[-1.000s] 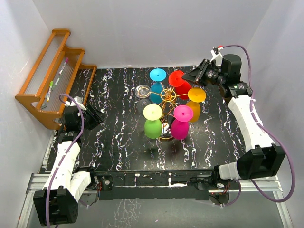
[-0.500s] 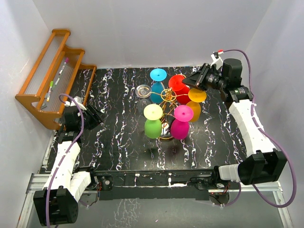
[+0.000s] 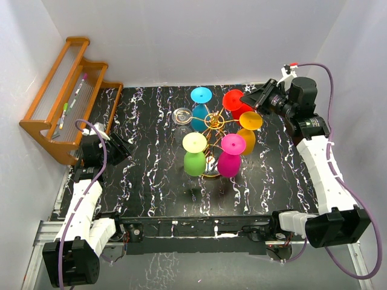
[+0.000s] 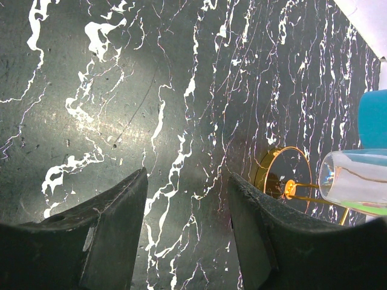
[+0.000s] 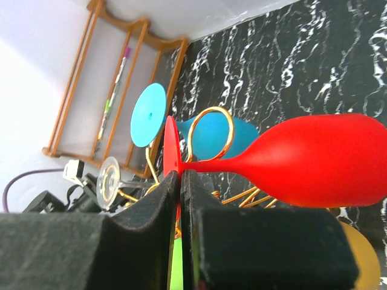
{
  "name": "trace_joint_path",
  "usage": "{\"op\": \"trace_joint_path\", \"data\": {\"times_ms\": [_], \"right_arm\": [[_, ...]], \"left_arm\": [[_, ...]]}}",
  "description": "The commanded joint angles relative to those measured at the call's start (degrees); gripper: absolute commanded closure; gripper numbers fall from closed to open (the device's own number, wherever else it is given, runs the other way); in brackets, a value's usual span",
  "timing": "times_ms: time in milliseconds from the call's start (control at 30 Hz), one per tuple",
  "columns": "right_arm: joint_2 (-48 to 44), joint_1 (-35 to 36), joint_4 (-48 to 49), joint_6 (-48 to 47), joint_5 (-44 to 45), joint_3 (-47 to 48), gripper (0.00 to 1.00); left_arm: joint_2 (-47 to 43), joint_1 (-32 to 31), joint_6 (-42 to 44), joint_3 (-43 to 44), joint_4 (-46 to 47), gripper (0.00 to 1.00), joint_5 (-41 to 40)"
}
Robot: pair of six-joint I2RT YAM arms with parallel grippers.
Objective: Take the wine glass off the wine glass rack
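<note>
Now the right pincer (image 5: 180, 175) is clamped on the rim of the red glass's (image 5: 314, 160) foot, holding it at the far right edge of the gold rack (image 3: 211, 124), beside a ring loop (image 5: 208, 130). Five other glasses (image 3: 195, 163) sit on the rack. The left pincer (image 4: 187, 199) hovers wide and empty over the tabletop's (image 3: 151, 175) left side.

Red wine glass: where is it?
Top view: the red wine glass is at the far right of the gold wire rack, its foot in the right pincer.
</note>
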Motion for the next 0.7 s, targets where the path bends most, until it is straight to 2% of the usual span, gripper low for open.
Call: {"op": "trace_joint_path", "data": {"times_ms": [0, 167, 333, 467, 567, 667], "right_arm": [[-1.81, -0.08, 0.04, -2.03, 8.68, 3.68, 0.92], [-0.50, -0.13, 0.86, -3.63, 11.80, 5.38, 0.92], [0.52, 0.06, 15.03, -9.56, 7.67, 3.73, 0.92], [6.09, 2.15, 20.17, -17.28, 5.11, 9.72, 0.92], [11.17, 9.29, 20.17, -25.30, 6.83, 16.07, 0.92], [14.11, 20.05, 20.23, -36.75, 15.03, 21.11, 0.92]], "left_arm": [[-0.94, 0.07, -0.04, 1.97, -0.63, 0.46, 0.34], [-0.97, 0.10, 0.03, 1.93, -0.65, 0.46, 0.38], [-0.97, 0.06, 0.05, 1.95, -0.61, 0.46, 0.30], [-1.19, 0.06, 0.04, 2.06, -0.81, 0.46, -0.19], [-1.36, 0.06, 0.47, 2.93, -1.97, 0.47, -1.46], [-1.60, 0.06, 0.98, 5.48, -6.44, 0.47, -5.01]]}}
